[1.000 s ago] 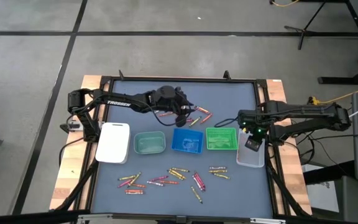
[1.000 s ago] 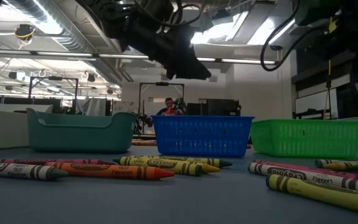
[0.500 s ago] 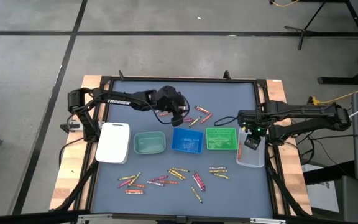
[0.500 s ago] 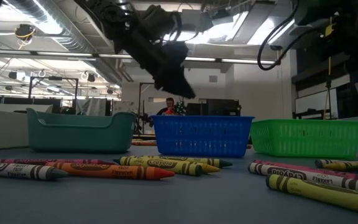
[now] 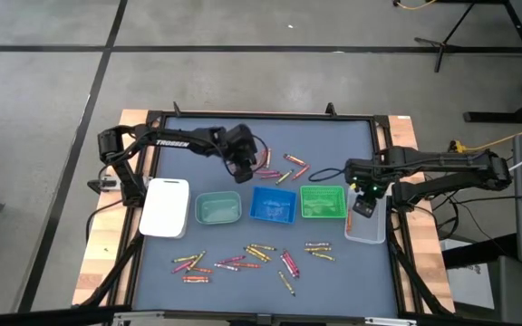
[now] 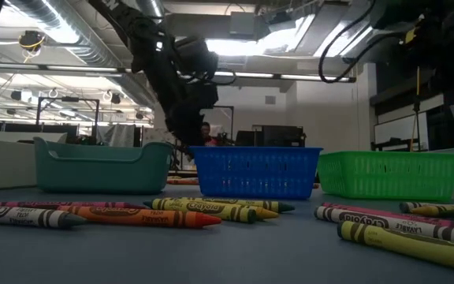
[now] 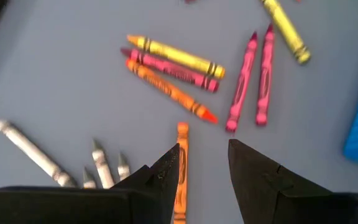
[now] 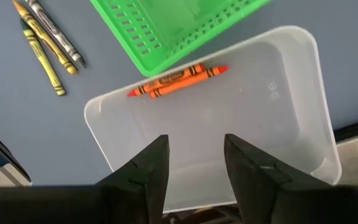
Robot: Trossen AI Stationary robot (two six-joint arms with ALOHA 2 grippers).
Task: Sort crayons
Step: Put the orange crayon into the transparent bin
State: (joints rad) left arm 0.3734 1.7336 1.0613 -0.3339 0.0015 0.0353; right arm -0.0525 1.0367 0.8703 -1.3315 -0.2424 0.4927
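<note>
Crayons lie in two groups: a far cluster (image 5: pixel 279 167) behind the trays and a near scatter (image 5: pixel 252 258). My left gripper (image 5: pixel 241 170) hangs open over the far cluster, pointing steeply down. In its wrist view, the left gripper (image 7: pixel 204 146) has an orange crayon (image 7: pixel 182 163) just by one finger, touching nothing. Grey crayons (image 7: pixel 104 169) and a yellow, pink and orange trio (image 7: pixel 173 68) lie nearby. My right gripper (image 8: pixel 195 138) stands open above the clear tray (image 8: pixel 291 93), where two orange crayons (image 8: pixel 179 79) rest on the floor.
A row of trays crosses the table's middle: white (image 5: pixel 166 208), teal (image 5: pixel 217 208), blue (image 5: pixel 275 204), green (image 5: pixel 323 201) and clear (image 5: pixel 367 226). Bare mat lies at the far left and far right corners. A few more crayons (image 8: pixel 42 37) lie beside the green tray.
My left gripper has moved toward the table's left edge and down over the far crayons, tipping from a shallow slant to point steeply downward.
</note>
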